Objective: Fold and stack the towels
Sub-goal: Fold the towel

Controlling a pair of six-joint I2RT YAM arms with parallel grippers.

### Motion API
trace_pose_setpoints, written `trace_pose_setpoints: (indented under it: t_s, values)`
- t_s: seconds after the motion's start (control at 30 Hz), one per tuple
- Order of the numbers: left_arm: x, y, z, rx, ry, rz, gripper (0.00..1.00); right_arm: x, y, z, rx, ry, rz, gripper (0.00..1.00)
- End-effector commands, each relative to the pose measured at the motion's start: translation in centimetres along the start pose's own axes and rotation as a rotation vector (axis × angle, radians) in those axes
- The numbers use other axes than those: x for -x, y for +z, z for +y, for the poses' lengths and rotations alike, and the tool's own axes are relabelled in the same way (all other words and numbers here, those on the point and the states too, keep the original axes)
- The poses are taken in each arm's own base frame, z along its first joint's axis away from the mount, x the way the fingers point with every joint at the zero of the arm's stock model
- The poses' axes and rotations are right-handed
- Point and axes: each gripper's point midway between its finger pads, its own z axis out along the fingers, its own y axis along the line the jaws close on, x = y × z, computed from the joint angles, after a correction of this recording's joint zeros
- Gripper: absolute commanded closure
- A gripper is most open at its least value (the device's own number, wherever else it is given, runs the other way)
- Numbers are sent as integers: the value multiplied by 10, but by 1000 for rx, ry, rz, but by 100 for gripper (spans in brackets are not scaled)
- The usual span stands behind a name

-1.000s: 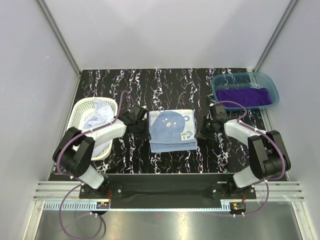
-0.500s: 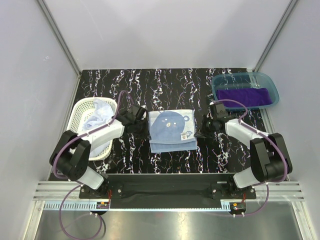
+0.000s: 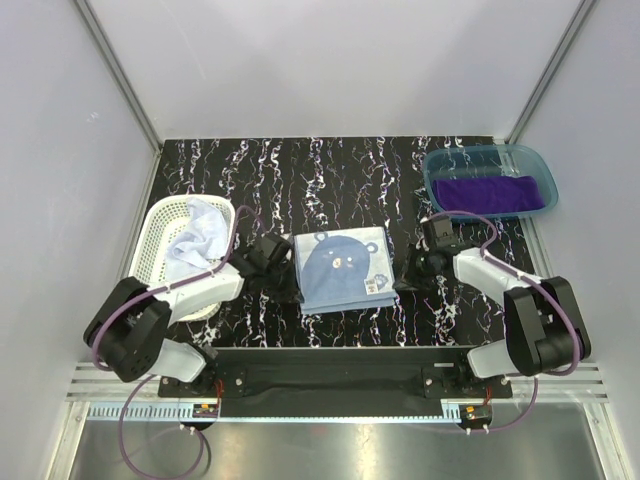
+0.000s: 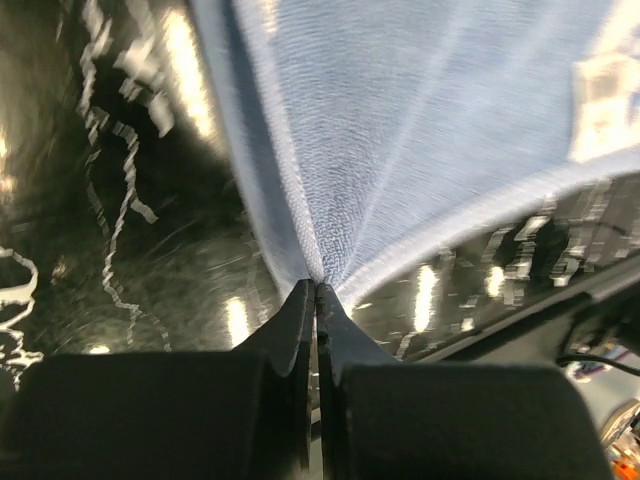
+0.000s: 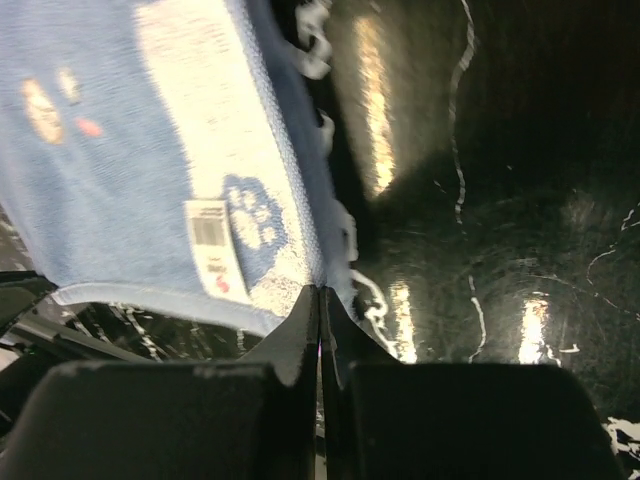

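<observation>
The light blue bear-face towel lies folded at the middle of the table, its near edge lifted. My left gripper is shut on its near left corner; the left wrist view shows the cloth pinched between the jaws. My right gripper is shut on its near right corner, by the label. The purple towel lies in the teal bin at the back right. The pale blue-white towel is bunched in the white basket at the left.
The table top is black with white veining. Grey walls stand on three sides. The arms' bases sit on a rail at the near edge.
Both grippers have moved toward the near edge and taken the towel's near corners with them. The towel has shifted nearer and its bear face now shows larger.
</observation>
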Motion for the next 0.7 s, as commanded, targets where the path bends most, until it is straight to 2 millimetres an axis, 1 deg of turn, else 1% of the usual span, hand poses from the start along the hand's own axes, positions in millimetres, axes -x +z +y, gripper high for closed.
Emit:
trace_pose_setpoints:
  t_s: [0.0,0.17,0.27,0.33,0.43,0.5,0.67]
  values:
    - [-2,9,-6,-31,-18,-3,100,-9,12,-4,15,-7,16,100]
    - [-2,10,3,19,-4,-27,100,-16,15,-12,-2,-1,21,100]
    - [-2,9,8,51,8,-31,100,-20,15,-10,15,-7,36,100]
    - [1,6,14,87,14,-48,100,-18,11,-7,26,-16,24,100]
    - [4,0,16,108,24,-61,100,-17,5,-6,24,-23,13,100]
    - [4,-2,15,101,24,-60,100,-19,2,-3,39,-26,11,100]
    - [-4,-4,-2,2,3,-29,100,-22,-5,2,67,-13,6,100]
